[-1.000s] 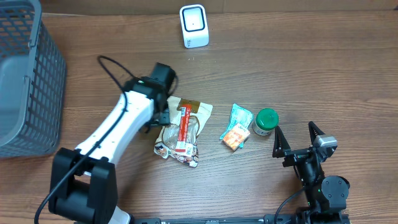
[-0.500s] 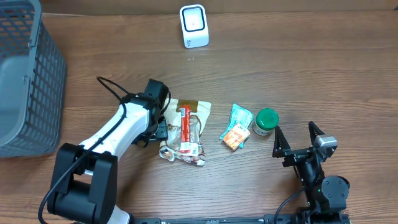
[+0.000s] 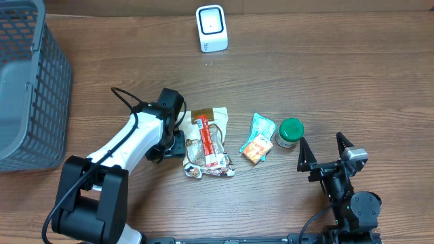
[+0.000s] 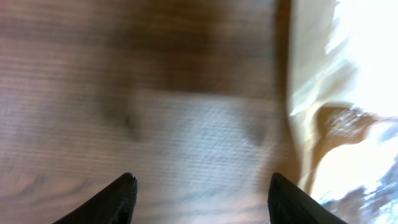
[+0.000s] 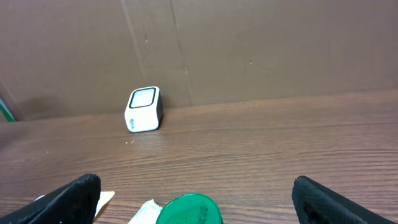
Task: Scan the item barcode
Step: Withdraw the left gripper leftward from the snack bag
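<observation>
A clear snack bag (image 3: 207,142) with a red strip lies flat on the table, left of centre. My left gripper (image 3: 178,144) is low at its left edge. In the left wrist view the left gripper (image 4: 202,180) is open with only bare wood between its fingers, and the bag (image 4: 339,93) lies just beyond the right finger. The white barcode scanner (image 3: 211,28) stands at the back of the table and shows in the right wrist view as the scanner (image 5: 144,109). My right gripper (image 3: 325,152) rests open near the front right, empty.
A teal and orange packet (image 3: 258,139) and a green-lidded jar (image 3: 290,132) lie right of the bag; the jar's lid (image 5: 189,210) sits just left of my right gripper (image 5: 196,186). A grey mesh basket (image 3: 27,88) fills the left edge. A brown wall backs the table.
The snack bag has slid right and turned a little. My left gripper has come down toward its left edge and narrowed slightly. The right arm has not moved.
</observation>
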You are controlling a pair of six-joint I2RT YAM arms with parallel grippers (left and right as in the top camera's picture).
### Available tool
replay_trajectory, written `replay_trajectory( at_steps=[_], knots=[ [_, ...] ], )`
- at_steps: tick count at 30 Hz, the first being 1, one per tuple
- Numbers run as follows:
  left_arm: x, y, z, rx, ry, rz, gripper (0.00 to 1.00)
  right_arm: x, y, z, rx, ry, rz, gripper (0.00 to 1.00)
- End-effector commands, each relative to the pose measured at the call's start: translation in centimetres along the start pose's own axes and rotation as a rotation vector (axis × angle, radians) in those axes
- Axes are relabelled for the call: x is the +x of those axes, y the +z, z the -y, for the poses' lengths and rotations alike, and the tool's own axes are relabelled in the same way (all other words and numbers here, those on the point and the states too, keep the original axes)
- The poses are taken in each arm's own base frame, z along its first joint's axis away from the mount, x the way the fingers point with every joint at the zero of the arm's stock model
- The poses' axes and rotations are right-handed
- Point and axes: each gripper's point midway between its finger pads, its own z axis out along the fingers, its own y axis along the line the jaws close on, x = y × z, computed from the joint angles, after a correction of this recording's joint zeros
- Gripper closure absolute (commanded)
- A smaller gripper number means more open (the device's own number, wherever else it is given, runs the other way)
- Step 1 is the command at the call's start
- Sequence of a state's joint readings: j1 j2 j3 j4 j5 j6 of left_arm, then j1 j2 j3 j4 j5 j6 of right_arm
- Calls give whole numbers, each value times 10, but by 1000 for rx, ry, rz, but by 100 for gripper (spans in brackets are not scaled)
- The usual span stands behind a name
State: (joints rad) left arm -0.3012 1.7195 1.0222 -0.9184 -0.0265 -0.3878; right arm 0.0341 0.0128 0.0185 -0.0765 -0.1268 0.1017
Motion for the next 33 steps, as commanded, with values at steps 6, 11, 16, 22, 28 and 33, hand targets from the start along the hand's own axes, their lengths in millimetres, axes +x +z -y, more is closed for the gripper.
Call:
replay_trajectory(
  at_steps=[6,11,16,22,28,33],
  knots=[
    [-29,-59,-19,-93,0,185,39,2,0,1,2,2,2,0],
    [-48,-101,-31,-109,-44,342,35,2,0,1,3,2,2,0],
    [-55,-114,-60,-155,-130,389,25,2,0,1,2,2,2,0],
    [-56,-111,-71,-132,-179,370,0,2,0,1,2,2,2,0],
    [-57,-112,-71,-131,-179,375,0,2,0,1,3,2,2,0],
    [-57,-112,-71,-131,-179,375,0,2,0,1,2,2,3,0]
  ],
)
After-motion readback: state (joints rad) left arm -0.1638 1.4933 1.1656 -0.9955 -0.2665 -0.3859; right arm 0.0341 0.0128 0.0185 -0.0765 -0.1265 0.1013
